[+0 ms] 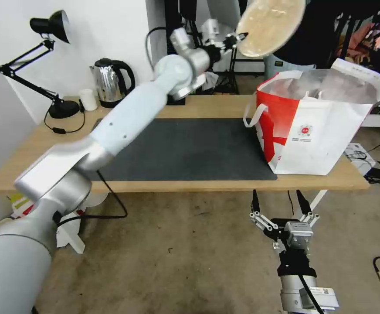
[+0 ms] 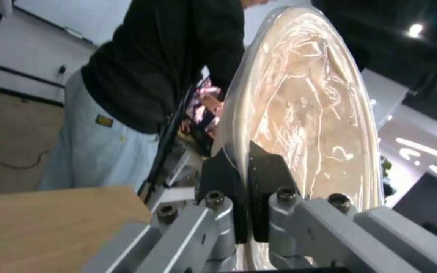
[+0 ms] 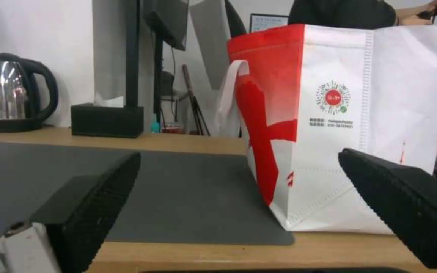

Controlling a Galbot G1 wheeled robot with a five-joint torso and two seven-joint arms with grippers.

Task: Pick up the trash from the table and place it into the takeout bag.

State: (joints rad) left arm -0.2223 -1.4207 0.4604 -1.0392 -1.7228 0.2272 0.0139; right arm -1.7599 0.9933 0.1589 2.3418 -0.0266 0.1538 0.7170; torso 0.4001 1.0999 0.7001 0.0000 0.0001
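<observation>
My left gripper [image 1: 238, 38] is raised high over the table's [image 1: 33, 144] far side, shut on the rim of the tan paper bowl [image 1: 270, 26]. The bowl is tipped on edge, up above the left part of the takeout bag's mouth. In the left wrist view, black fingers [image 2: 269, 174] pinch the rim of the bowl [image 2: 304, 113]. The takeout bag [image 1: 320, 126] stands open at the right end of the table, partly on the dark mat [image 1: 190, 148]. My right gripper [image 1: 279, 196] is held open in front of the table's front edge, higher than the table top, facing the bag [image 3: 380, 113].
A kettle [image 1: 111, 83], a small white cup [image 1: 87, 99] and a black desk lamp [image 1: 50, 26] stand at the table's back left. A black tissue box [image 3: 107, 119] sits at the back. A person in a dark top stands behind the bag. Cables lie on the floor at right.
</observation>
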